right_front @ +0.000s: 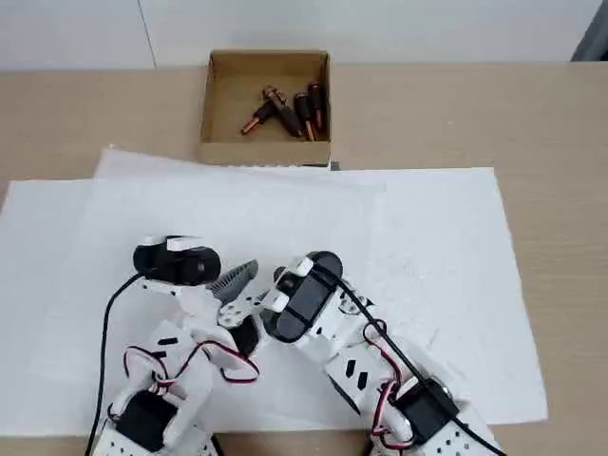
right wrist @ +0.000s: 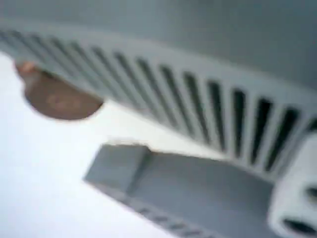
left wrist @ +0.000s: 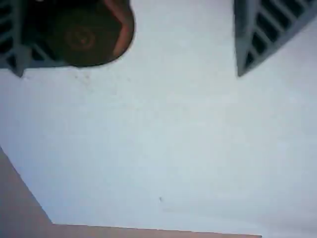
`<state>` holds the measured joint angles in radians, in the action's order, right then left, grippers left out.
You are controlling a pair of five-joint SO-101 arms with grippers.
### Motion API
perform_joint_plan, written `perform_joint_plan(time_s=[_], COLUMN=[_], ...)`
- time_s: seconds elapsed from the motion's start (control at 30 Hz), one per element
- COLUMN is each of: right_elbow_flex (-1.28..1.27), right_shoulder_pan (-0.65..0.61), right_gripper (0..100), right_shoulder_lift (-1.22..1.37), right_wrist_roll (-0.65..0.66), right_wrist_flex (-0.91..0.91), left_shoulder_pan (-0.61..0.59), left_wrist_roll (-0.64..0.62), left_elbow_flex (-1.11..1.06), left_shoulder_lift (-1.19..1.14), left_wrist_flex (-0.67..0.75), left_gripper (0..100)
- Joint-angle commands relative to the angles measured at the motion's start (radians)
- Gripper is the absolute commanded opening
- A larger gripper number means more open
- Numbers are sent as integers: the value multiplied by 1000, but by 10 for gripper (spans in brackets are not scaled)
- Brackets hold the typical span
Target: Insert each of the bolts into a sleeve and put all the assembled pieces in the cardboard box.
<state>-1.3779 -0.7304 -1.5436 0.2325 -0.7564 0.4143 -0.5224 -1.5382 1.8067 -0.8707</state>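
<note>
The cardboard box (right_front: pixel 217 106) stands at the far middle of the table and holds several dark-and-copper assembled pieces (right_front: pixel 285 109). Both arms are low over the white paper near the front, tips close together. My left gripper (left wrist: pixel 130 74) is open, its grey ribbed fingers (left wrist: pixel 262 34) wide apart over the paper. A dark brown round piece with a copper edge (left wrist: pixel 86 34) sits against one of its fingers, seen end-on. In the high view the left gripper (right_front: pixel 237 282) points toward my right gripper (right_front: pixel 280 276). The same brown piece (right wrist: pixel 57 99) shows beside grey ribbed gripper parts.
White paper sheets (right_front: pixel 427 247) cover most of the wooden table (right_front: pixel 551 123). The paper's edge and bare wood (left wrist: pixel 20 218) show in the left wrist view. Red and black cables (right_front: pixel 190 366) hang by the arm bases at the front edge.
</note>
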Motion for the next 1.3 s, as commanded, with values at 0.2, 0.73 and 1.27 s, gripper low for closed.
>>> perform_joint_plan(time_s=[0.2, 0.73, 1.27], right_elbow_flex=[-3, 3, 40], right_shoulder_pan=[-5, 81, 305], right_gripper=[4, 4, 4], right_shoulder_lift=[-10, -12, -12], right_wrist_roll=[11, 9, -26], right_wrist_flex=[30, 31, 30], left_shoulder_pan=[-25, -175, -416], left_wrist_roll=[9, 86, 457], left_elbow_flex=[113, 133, -84], left_shoulder_lift=[8, 8, 9], left_wrist_flex=[-9, -2, -3], left_gripper=[261, 6, 6])
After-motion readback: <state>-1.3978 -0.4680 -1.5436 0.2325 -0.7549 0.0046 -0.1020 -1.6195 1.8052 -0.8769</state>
